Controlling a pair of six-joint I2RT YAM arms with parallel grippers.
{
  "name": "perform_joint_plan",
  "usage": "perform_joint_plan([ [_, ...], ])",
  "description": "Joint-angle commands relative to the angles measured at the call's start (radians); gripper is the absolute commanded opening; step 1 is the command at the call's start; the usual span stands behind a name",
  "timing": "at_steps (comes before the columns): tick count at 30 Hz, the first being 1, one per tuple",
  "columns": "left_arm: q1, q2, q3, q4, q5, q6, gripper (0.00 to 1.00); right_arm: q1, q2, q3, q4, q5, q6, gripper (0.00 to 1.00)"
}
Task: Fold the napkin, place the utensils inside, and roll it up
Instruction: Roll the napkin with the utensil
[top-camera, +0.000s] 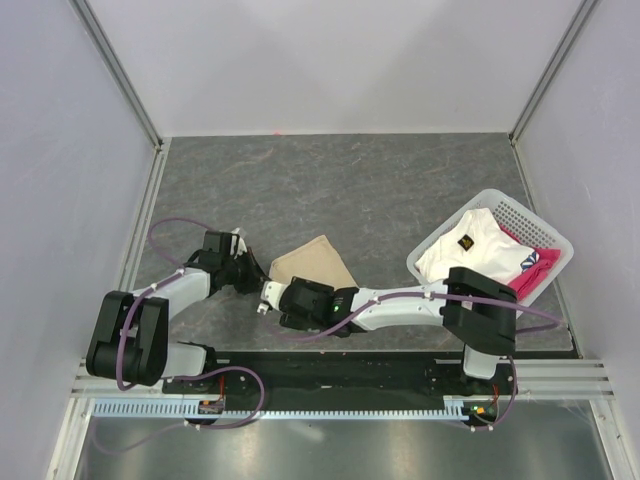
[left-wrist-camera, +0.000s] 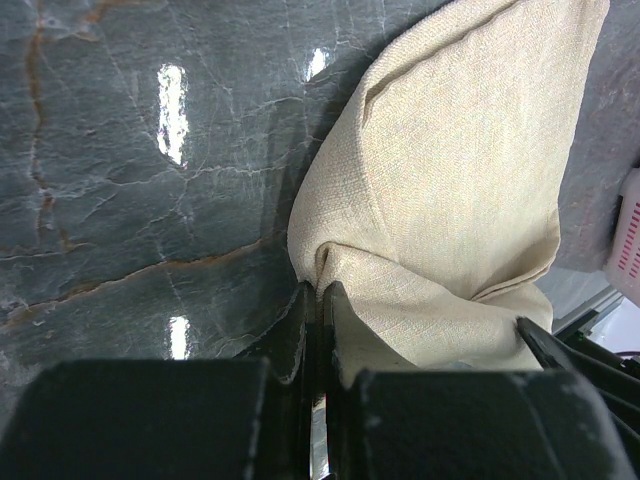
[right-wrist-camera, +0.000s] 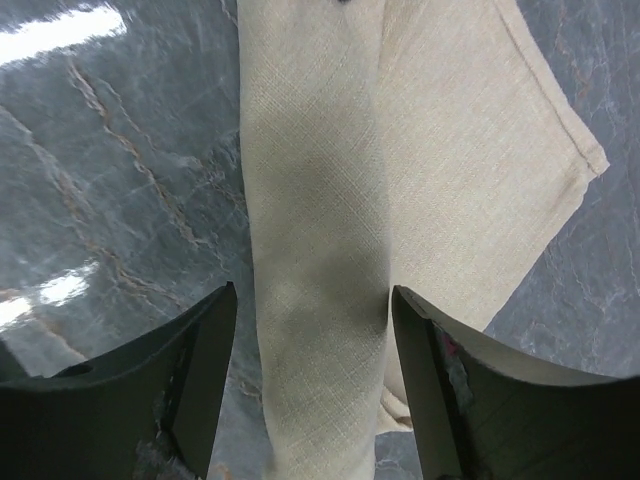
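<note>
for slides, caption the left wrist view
Left fingers pinch a fold of the beige napkin on the dark stone table

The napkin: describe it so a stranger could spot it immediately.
On the grey stone tabletop, look toward its front edge, left of the white basket. The napkin is the folded cloth there, pinched by the left gripper. Unlike the white cloth and pink cloth in the basket, it is plain beige.

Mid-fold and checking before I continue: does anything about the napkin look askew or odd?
Yes. The napkin lies crumpled and lopsided, not in a flat fold: it puckers where the shut left end effector pinches its edge, and a loose fold runs under the open right end effector.
</note>
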Motion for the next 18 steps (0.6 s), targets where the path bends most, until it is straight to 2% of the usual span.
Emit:
perform_joint_plan([
  [1, 0.001, 0.007, 0.017, -0.019, -0.031, 0.009, 0.02, 0.004, 0.036, 0.009, 0.036, 0.059, -0.027, 0.69],
  [4, 0.001, 0.01, 0.019, -0.017, -0.031, 0.009, 0.02, 0.004, 0.042, 0.007, 0.033, 0.034, -0.029, 0.65],
  [8, 0.001, 0.007, 0.019, -0.017, -0.026, 0.012, 0.02, -0.012, 0.066, 0.007, 0.024, 0.016, -0.026, 0.65],
  [14, 0.001, 0.007, 0.025, -0.013, -0.016, 0.014, 0.02, -0.079, 0.071, 0.018, -0.003, -0.107, -0.027, 0.64],
  [18, 0.001, 0.013, 0.036, -0.008, -0.005, 0.015, 0.02, -0.113, 0.1, 0.038, -0.048, -0.202, -0.026, 0.56],
])
